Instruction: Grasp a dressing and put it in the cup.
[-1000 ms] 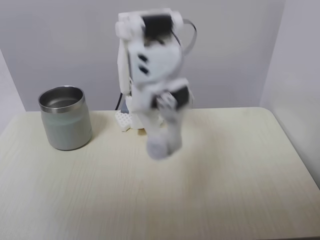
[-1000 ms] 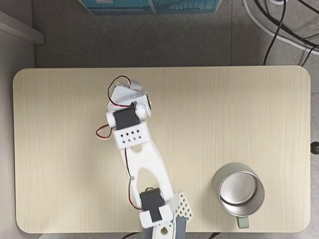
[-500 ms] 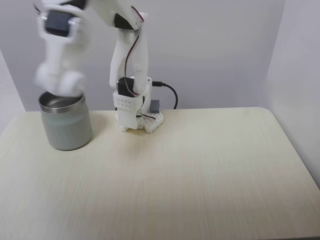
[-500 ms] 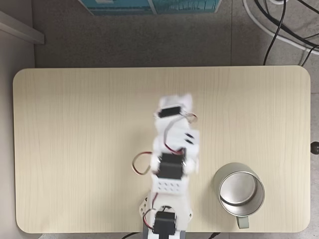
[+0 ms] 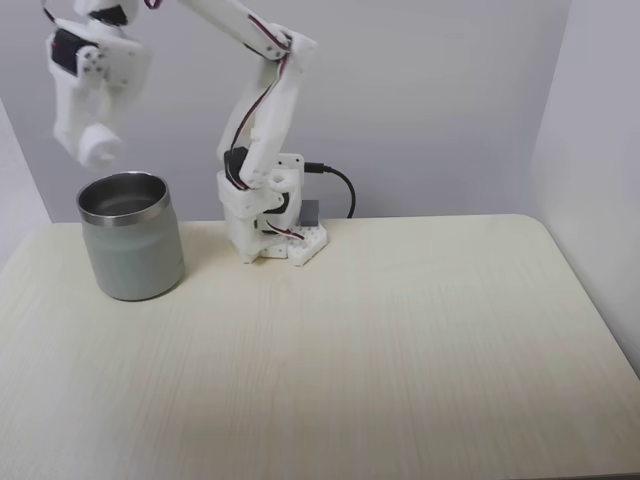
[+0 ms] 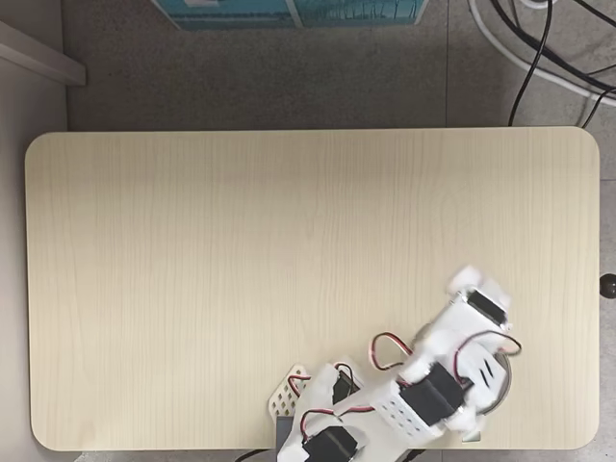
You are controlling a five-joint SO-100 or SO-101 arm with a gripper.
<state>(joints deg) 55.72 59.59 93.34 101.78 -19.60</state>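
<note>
In a fixed view from the front, my white gripper (image 5: 96,150) hangs in the air above the cup (image 5: 131,236), a little left of the cup's middle. It is shut on the dressing (image 5: 103,144), a small white roll at its tip, well clear of the steel rim. The cup is a squat grey-green tumbler standing at the table's left. In a fixed view from above, the arm (image 6: 423,387) reaches across the cup (image 6: 493,383) at the lower right and hides most of it; the dressing is hidden there.
The arm's base (image 5: 272,236) stands at the back of the table with a black cable (image 5: 340,185) behind it. The pale wooden table (image 5: 380,340) stretches to the right and front. Cables lie on the floor (image 6: 539,58) beyond the table.
The arm has swung from the middle of the table over to the cup, carrying the dressing. The gripper now sits slightly higher above the rim than half a second ago.
</note>
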